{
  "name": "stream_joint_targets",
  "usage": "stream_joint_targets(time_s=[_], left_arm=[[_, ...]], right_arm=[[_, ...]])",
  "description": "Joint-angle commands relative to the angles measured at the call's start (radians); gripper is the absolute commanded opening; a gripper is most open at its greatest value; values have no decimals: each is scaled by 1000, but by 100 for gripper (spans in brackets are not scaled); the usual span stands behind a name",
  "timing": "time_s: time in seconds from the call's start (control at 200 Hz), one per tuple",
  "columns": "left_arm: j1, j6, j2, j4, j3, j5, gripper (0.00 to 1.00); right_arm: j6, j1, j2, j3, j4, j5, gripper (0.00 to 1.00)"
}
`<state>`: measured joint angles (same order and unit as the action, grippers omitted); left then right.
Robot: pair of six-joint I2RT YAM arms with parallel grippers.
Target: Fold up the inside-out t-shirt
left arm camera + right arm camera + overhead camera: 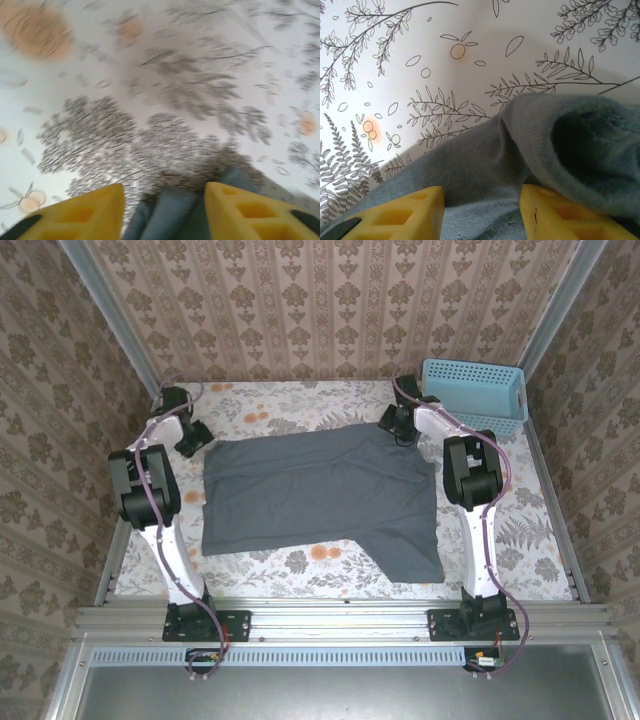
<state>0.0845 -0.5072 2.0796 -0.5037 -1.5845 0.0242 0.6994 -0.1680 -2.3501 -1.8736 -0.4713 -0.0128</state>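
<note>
Figure: overhead and wrist views, early stage of the fold. The inside-out t-shirt lies spread in the middle of the desk, between the two arms, with one part reaching down towards the near right edge. I can make out no finished fold in it, so I judge that the folding proper is all yet to do. The left fingers sit at the shirt's far left corner. In the left wrist view a ridge of grey cloth fills the gap between them, and I cannot tell whether they pinch it. The right fingers sit at the far right corner. In the right wrist view they stand apart, released, over flat cloth, with a raised hump of fabric just beside them. The light blue basket stands apart at the far right.
</note>
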Motion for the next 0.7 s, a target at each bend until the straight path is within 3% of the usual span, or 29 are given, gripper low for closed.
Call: stream_joint_targets(time_s=[0.0,0.1,0.395,0.54,0.695], left_arm=[[-84,164,-14,-60,-75,-91,54],[-121,255,25,-93,-139,-77,63],[-189,355,245,-328,-402,-204,67],[-189,358,323,-391,-481,-232,65],[-187,340,360,-451,-520,-297,56]], right_arm=[[-27,-5,21,39,-69,24,47],[-29,-5,30,55,-69,26,47],[-2,13,48,114,-32,38,48],[-1,15,47,121,-33,40,47],[3,20,56,137,-33,55,47]])
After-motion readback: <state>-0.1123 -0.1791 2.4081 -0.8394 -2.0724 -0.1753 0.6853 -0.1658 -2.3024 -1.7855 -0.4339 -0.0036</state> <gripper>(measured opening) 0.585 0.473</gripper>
